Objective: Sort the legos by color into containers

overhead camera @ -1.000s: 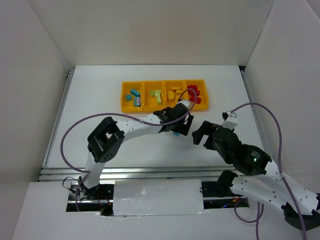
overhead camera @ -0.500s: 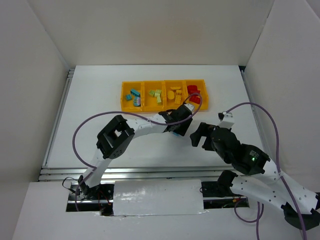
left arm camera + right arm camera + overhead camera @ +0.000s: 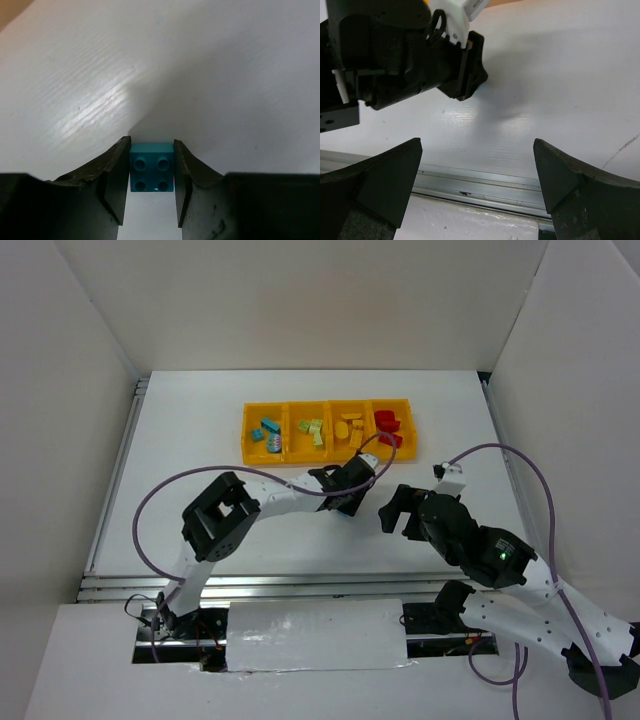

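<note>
A cyan-blue lego (image 3: 152,167) with four studs lies on the white table, and my left gripper (image 3: 151,145) is shut on it, one finger pressed to each side. From above, the left gripper (image 3: 346,502) points down in front of the tray and hides the brick. The containers are one orange-yellow tray (image 3: 330,459) with four compartments, holding blue legos (image 3: 268,430), green legos (image 3: 312,430), yellow legos (image 3: 351,429) and red legos (image 3: 388,426). My right gripper (image 3: 397,512) (image 3: 477,150) stands wide open with nothing in it, just right of the left one.
White walls enclose the table on three sides. A metal rail (image 3: 485,185) runs along the near edge below my right gripper. Purple cables (image 3: 150,510) loop beside both arms. The left arm's wrist (image 3: 420,60) fills the upper left of the right wrist view.
The left gripper's jaws have shut on the blue brick, and its wrist has shifted slightly left. The right gripper has stayed open and nearly still.
</note>
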Available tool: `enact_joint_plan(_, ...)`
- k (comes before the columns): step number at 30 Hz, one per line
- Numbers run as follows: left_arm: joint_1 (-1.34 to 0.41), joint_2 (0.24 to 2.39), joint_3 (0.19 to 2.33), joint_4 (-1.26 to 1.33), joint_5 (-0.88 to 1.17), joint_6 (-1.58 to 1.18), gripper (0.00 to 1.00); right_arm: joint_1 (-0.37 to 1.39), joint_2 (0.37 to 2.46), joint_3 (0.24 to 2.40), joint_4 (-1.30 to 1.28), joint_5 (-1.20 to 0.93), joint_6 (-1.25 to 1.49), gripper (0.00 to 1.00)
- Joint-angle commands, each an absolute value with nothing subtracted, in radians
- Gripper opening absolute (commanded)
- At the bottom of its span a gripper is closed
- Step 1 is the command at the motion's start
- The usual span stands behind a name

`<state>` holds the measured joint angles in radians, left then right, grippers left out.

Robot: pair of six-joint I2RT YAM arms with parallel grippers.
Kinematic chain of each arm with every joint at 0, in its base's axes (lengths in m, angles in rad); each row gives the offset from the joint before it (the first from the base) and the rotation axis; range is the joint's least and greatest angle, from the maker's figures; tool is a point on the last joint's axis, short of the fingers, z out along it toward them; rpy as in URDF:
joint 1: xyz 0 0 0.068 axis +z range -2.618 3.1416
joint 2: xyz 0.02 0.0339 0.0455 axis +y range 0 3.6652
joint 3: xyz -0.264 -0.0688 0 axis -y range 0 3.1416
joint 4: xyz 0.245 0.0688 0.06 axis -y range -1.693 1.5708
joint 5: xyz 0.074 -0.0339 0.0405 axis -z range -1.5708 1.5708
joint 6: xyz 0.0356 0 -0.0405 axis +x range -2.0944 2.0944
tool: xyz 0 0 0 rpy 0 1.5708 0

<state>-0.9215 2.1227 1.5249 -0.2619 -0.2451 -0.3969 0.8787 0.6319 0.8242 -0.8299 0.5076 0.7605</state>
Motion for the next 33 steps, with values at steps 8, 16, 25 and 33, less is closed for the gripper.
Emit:
enact_joint_plan(8, -0.787, 1.772, 1.381, -0.284, -0.477, -0.414, 0.01, 0.876, 0.634, 0.822, -0.781, 0.503, 0.744, 1.0)
enact_joint_plan(16, -0.554, 1.741, 1.459, -0.278, -0.523, -0.396, 0.07, 0.876, 0.646, 0.825, -0.778, 0.497, 0.736, 1.0)
enact_joint_plan(25, -0.456, 2.017, 1.747, -0.343, -0.601, -0.342, 0.33, 0.874, 0.664, 0.825, -0.773, 0.482, 0.723, 1.0)
enact_joint_plan(33, -0.42, 2.034, 1.752, -0.385, -0.627, -0.431, 0.99, 0.874, 0.698, 0.844, -0.773, 0.477, 0.71, 1.0)
